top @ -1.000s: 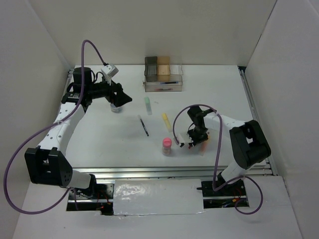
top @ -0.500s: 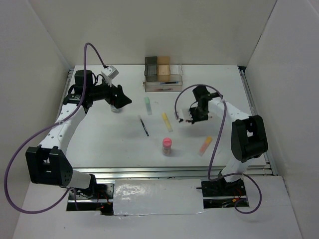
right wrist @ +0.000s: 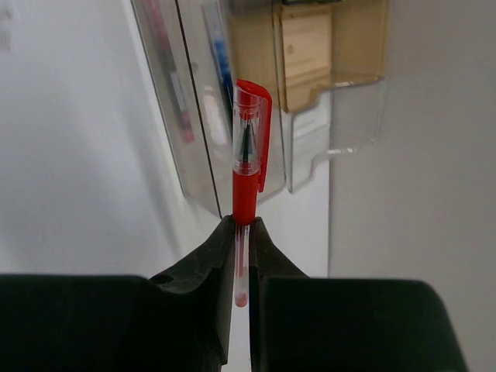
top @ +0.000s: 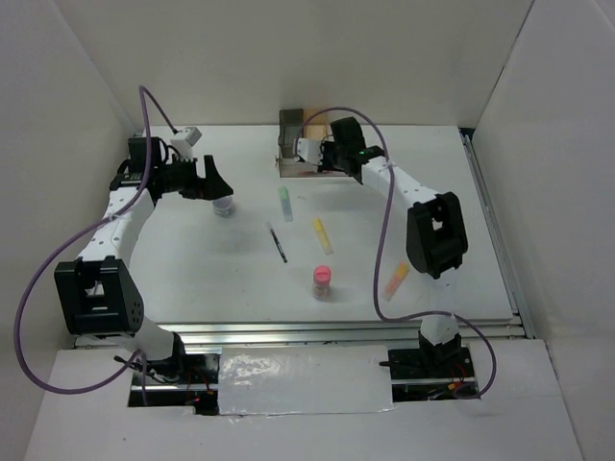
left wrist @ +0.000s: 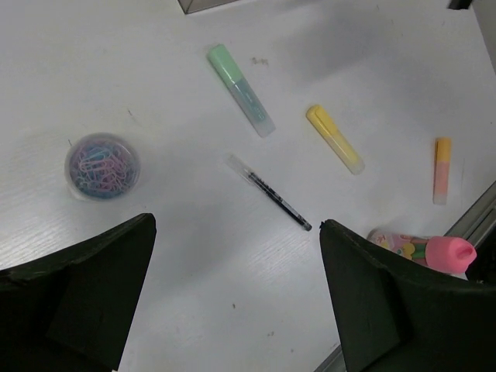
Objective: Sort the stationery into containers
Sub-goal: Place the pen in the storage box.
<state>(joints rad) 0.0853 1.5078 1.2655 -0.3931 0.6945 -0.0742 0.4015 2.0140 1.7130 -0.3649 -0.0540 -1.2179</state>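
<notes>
The table (top: pixel 211 269) carries a green marker (top: pixel 285 203), yellow marker (top: pixel 322 235), orange marker (top: pixel 396 280), black pen (top: pixel 278 242), pink cylinder (top: pixel 322 281), pot (left wrist: pixel 101 165) and boxes (top: pixel 291 130).

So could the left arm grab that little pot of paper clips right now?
Probably yes. The left gripper is open and empty, hovering well above the pot, which stands alone with nothing else over it. The pot sits to one side of the open jaws, so a small shift would be needed.
</notes>
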